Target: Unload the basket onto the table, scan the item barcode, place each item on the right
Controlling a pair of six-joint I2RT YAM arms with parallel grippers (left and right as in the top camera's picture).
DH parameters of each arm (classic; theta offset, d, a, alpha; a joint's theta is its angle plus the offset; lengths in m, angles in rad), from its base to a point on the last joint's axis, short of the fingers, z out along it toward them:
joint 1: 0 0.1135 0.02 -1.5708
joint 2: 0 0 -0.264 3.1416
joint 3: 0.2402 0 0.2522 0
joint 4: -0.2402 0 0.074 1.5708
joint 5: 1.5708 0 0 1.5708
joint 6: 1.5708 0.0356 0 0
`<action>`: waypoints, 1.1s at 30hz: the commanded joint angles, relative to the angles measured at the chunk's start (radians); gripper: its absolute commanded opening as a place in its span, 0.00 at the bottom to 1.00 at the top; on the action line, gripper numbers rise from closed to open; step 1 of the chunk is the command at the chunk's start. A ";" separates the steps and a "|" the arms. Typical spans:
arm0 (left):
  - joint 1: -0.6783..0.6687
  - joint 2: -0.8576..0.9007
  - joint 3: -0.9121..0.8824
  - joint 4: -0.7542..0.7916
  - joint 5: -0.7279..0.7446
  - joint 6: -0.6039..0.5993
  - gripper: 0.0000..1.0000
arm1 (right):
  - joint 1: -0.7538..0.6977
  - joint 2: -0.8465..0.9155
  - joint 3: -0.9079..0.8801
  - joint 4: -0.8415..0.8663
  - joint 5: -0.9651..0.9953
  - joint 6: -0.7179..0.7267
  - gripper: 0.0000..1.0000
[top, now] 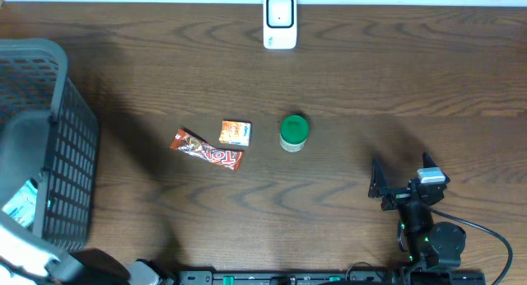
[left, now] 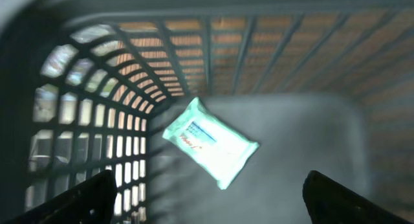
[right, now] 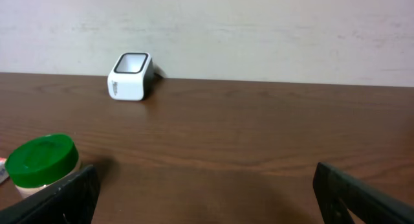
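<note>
I've got the left gripper hanging over the basket, fingers spread wide with nothing between them. The pack lies flat on the basket floor, near the corner of two lattice walls and clear of both. Printed face up, its long axis runs diagonally across my left wrist view. Right of the basket, well apart from it, sit a bar, a box and a jar on the dark wood table. Behind them the scanner stands at the far edge, against a pale wall. The right gripper is farthest from the basket, released and empty, with bare wood ahead.
</note>
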 commanded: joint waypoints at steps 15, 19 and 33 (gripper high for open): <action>-0.098 0.388 -0.003 0.000 -0.081 0.415 0.98 | 0.004 -0.005 0.000 -0.004 0.005 0.014 0.99; -0.102 0.470 -0.004 -0.025 -0.086 0.404 0.98 | 0.004 -0.005 0.000 -0.004 0.005 0.014 0.99; -0.132 0.602 -0.004 -0.054 -0.142 0.372 0.98 | 0.004 -0.005 0.000 -0.004 0.005 0.014 0.99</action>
